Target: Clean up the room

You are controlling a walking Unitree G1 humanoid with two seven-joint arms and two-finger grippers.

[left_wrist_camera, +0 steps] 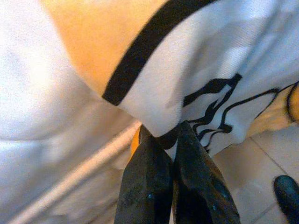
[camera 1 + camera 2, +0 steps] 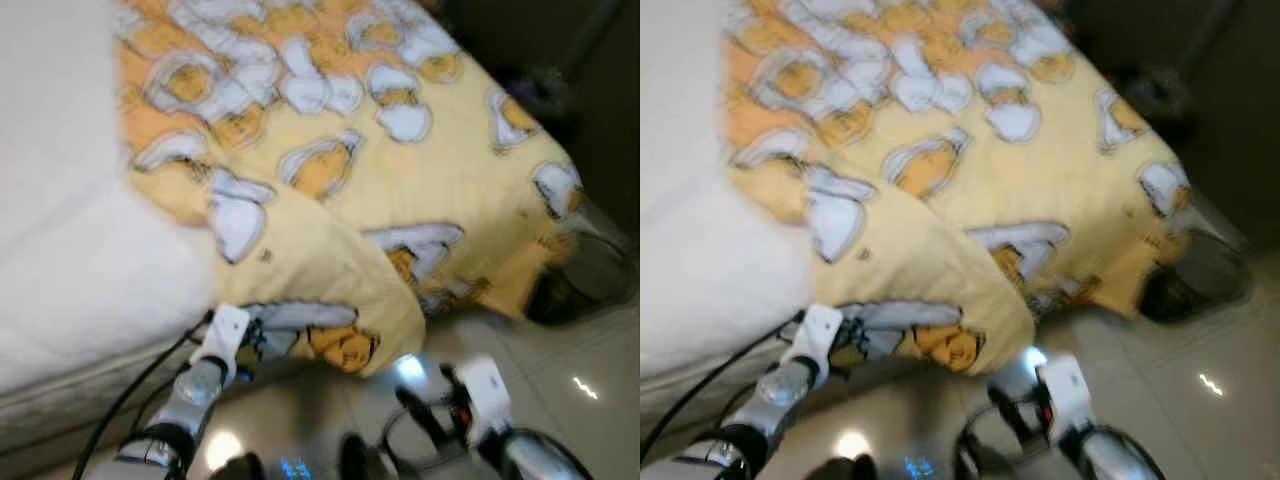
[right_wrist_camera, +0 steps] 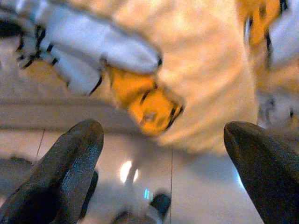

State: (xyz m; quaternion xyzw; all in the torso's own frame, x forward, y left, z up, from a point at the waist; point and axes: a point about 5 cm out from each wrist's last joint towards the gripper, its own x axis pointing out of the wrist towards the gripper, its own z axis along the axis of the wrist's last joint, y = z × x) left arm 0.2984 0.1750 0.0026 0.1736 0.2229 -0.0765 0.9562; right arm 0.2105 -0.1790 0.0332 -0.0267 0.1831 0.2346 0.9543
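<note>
The bed [image 2: 60,250] takes up most of what's in front of the robot, its white mattress bare on the robot's left. A yellow blanket [image 2: 420,190] printed with orange and white cartoon figures covers the rest, and one folded corner droops over the mattress edge toward the glossy tiled floor [image 2: 560,400]. Off past the far corner of the bed sits a dark bin [image 2: 590,270], blurred and hard to make out.

The left pincer [image 1: 169,140] is at that hanging corner, low against the side of the bed, its two black fingers [image 1: 145,182] clenched on the blanket's hem with the cloth pinched between them. The right pincer [image 3: 163,140] hovers just below the drooping fold, above the floor, released, with its fingers [image 3: 70,163] spread wide and touching nothing.
</note>
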